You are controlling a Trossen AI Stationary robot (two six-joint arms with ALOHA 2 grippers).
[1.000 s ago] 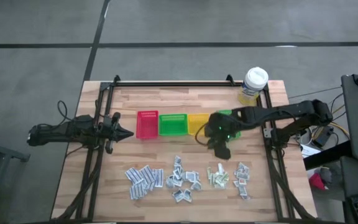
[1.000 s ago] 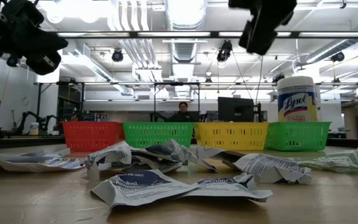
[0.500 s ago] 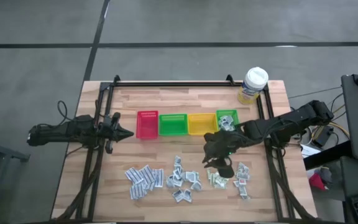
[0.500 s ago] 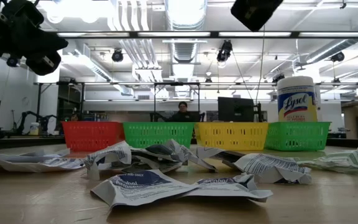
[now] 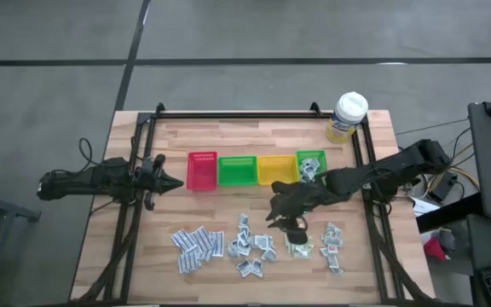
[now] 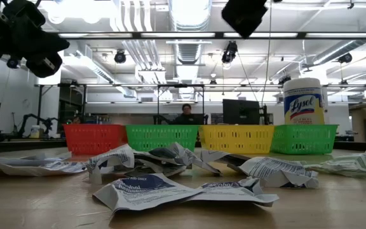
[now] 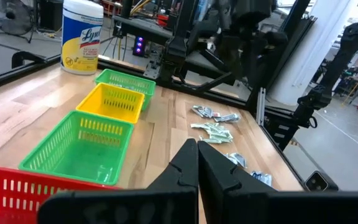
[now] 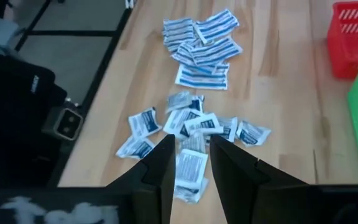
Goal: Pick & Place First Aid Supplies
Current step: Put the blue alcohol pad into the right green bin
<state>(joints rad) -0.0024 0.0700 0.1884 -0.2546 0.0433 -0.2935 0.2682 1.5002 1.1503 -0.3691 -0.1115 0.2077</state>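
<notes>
The first aid supplies lie flat on the wooden table in loose piles near its front edge: white-blue sachets (image 5: 196, 245), grey-silver ones (image 5: 251, 246), pale green ones (image 5: 299, 244) and white-red ones (image 5: 332, 246). My right gripper (image 5: 290, 228) hangs open high above the table, between the grey-silver and pale green piles, slanting down. Through its gap the right wrist view shows the grey-silver cluster (image 8: 191, 127) and, farther off, the white-blue pile (image 8: 201, 46). My left gripper (image 5: 167, 182) waits shut at the table's left, level, pointing at the red bin (image 5: 202, 170).
A row of bins stands across the table's middle: red, green (image 5: 237, 170), yellow (image 5: 271, 169) and a smaller green one (image 5: 311, 164). A yellow wipes tub with a white lid (image 5: 348, 117) stands at the far right. Black frame rails (image 5: 369, 183) run along both sides.
My right gripper has swung from over the bins' right end toward the table's near edge and a little to the left. It now hangs over the sachet piles and has tipped up a little. The sachets and bins have not moved.
</notes>
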